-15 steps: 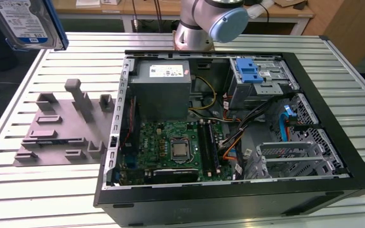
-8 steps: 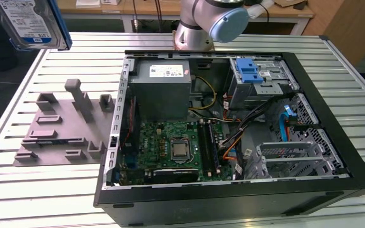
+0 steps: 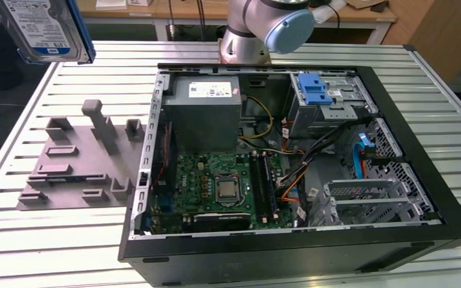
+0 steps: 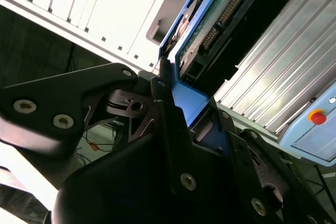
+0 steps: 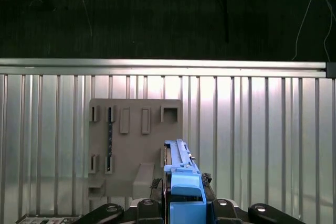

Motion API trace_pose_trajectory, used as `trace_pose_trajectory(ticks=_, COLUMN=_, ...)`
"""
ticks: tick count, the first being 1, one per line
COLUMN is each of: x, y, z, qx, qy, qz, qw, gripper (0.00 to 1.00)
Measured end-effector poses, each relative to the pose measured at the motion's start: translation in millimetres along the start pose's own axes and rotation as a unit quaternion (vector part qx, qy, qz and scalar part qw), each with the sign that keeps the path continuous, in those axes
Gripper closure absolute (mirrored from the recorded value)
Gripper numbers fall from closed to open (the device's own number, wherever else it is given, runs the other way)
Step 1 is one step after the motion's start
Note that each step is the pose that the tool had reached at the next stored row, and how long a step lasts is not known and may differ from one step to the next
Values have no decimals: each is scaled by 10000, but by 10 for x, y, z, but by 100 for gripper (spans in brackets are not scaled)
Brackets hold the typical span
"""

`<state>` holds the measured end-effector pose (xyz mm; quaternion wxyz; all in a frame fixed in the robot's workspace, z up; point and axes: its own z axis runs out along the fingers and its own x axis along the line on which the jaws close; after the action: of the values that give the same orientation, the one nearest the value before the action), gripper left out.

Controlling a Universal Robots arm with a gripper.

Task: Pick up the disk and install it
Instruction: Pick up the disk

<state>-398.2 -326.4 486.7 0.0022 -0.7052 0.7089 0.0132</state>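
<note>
The arm (image 3: pixel 256 27) stands just behind the open computer case (image 3: pixel 295 255), and the exterior view shows its silver tube and pale blue joint cap. The gripper (image 5: pixel 182 188) is clamped on the disk (image 3: pixel 42 29). In both wrist views its black fingers (image 4: pixel 167 119) press either side of the blue plastic carrier. The disk hangs in the air well apart from the case, beyond the case's back corner on the exterior view's left. It is a flat silver metal slab with a white-and-blue sticker, edged in glossy blue plastic. In the second wrist view its other face shows a greenish circuit board and a row of connector pins. Beside the case on that same side lies a matt grey fixture plate (image 3: pixel 74 165) with upright pegs and rectangular pockets, resting on the ribbed aluminium table (image 3: pixel 46 240). The case has black walls, with a grey metal power-supply box (image 3: pixel 206 111) and a green motherboard (image 3: pixel 214 186) inside.
</note>
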Motion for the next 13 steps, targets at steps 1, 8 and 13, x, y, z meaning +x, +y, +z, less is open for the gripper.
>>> trace_pose_trajectory(ticks=1, x=0, y=-6, z=-1, qx=0, qy=0, qz=0, qw=10000, gripper=63)
trace_pose_trajectory(ticks=8, x=0, y=-44, z=-1, qx=0, qy=0, qz=0, qw=10000, gripper=63)
trace_pose_trajectory(ticks=13, x=-1, y=-67, z=-1, qx=0, qy=0, qz=0, qw=10000, gripper=63)
